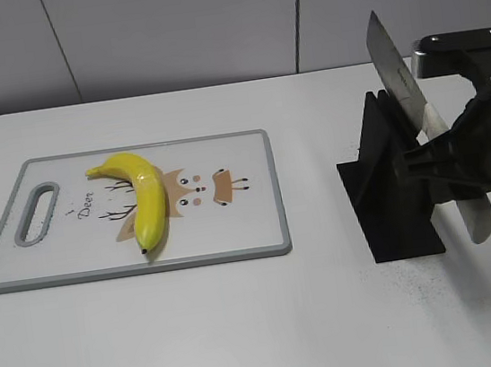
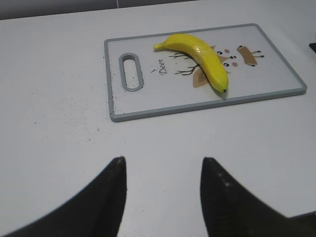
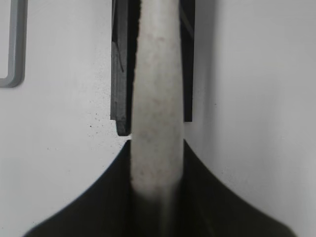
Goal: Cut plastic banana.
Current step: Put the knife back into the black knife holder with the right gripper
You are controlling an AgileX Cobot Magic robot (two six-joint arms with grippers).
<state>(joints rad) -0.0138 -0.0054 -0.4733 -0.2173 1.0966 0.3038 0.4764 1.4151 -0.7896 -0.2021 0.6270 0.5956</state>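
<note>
Over on the right, my right gripper [image 1: 448, 157] has its jaws pinched on the pale handle of the knife [image 1: 405, 90], whose blade tilts up out of the black knife stand [image 1: 390, 192]. I judge the step is drawing it free, so I'd lift along the blade's slant so the stand doesn't drag. My left gripper [image 2: 163, 173] hangs with jaws spread over bare table, near the cutting board [image 2: 291, 79]. On that board the plastic banana [image 1: 143, 197] lies curved, dark tip toward the near edge. Nothing stands between stand and board; the banana may roll, so I'd steady it first.
</note>
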